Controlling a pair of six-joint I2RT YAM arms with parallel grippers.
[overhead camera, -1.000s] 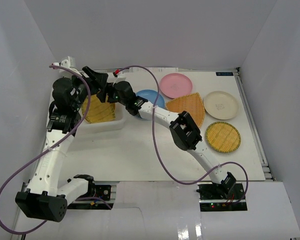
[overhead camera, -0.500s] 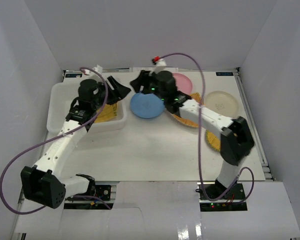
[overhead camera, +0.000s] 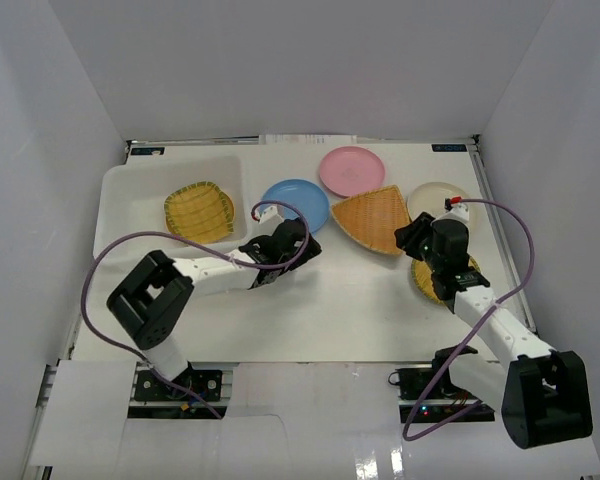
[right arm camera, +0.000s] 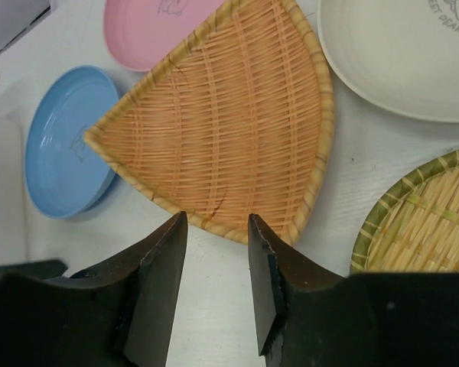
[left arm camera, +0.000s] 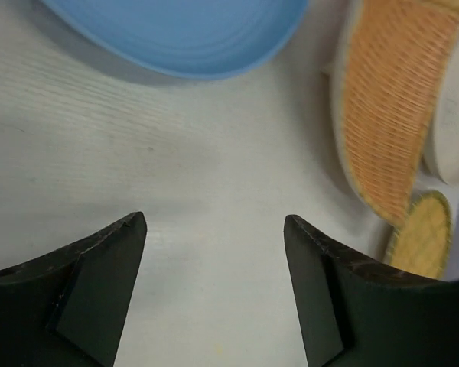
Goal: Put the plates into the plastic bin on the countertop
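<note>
The white plastic bin [overhead camera: 130, 205] sits at the left of the countertop [overhead camera: 330, 300] and holds the squarish yellow woven dish [overhead camera: 198, 212]. The blue plate [overhead camera: 295, 203], pink plate [overhead camera: 351, 170], orange fan-shaped dish [overhead camera: 372, 218], cream plate [overhead camera: 438, 205] and round woven dish [overhead camera: 458, 280] lie on the countertop. My left gripper [overhead camera: 298, 240] is open and empty, low over bare table just near of the blue plate [left arm camera: 176, 30]. My right gripper [overhead camera: 415, 240] is open and empty, its tips [right arm camera: 218, 222] at the near edge of the orange dish [right arm camera: 222, 115].
Pale grey walls close in the table on three sides. My right arm lies over part of the round woven dish [right arm camera: 421, 222]. A purple cable [overhead camera: 110, 260] loops from my left arm over the table's near left. The cream plate [right arm camera: 405, 53] lies right of the orange dish.
Both grippers have moved away from the bin towards the right. The left gripper now hovers near the blue plate, the right near the orange dish. The yellow dish stays in the bin.
</note>
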